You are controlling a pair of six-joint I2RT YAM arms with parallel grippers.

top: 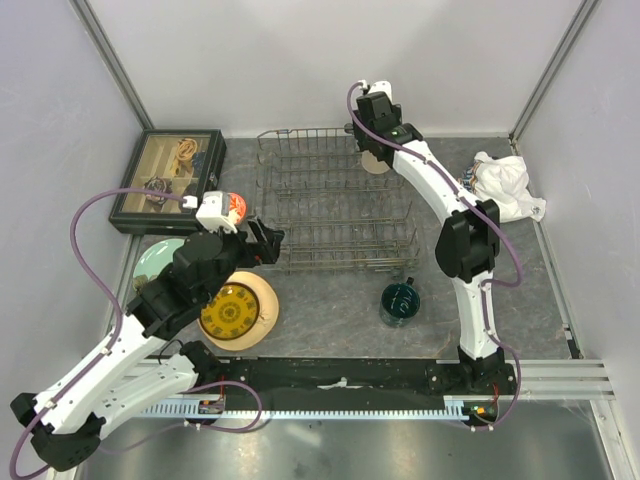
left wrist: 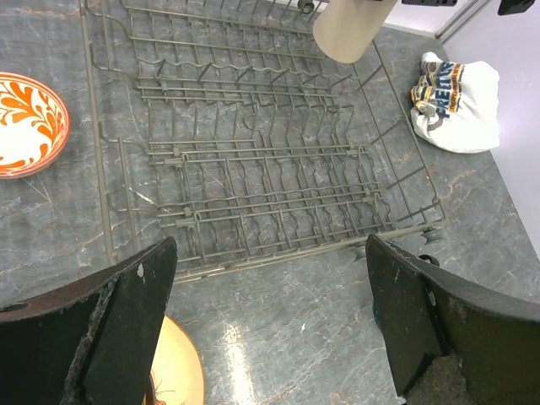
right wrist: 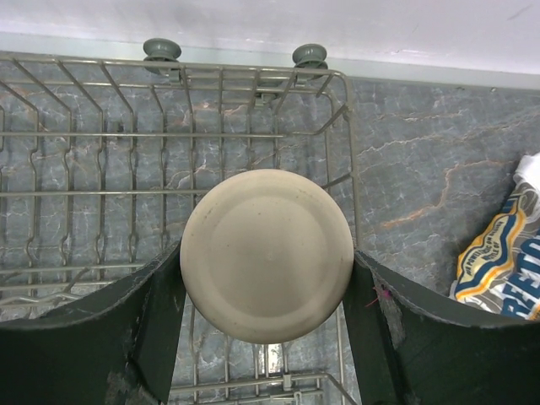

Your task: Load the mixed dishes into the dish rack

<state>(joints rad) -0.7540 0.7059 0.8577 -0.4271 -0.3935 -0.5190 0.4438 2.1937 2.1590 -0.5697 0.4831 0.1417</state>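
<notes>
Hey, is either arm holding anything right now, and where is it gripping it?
The right gripper holds the beige cup by its round sides, one finger pressed on each side. The left gripper is open and holds nothing.

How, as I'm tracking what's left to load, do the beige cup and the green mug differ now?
The beige cup is gripped by the right pincer over the rack's far right corner; the green mug stands free on the table in front of it. The cup shows its base in the right wrist view; the mug stands mouth up. Both are round drinking vessels.
</notes>
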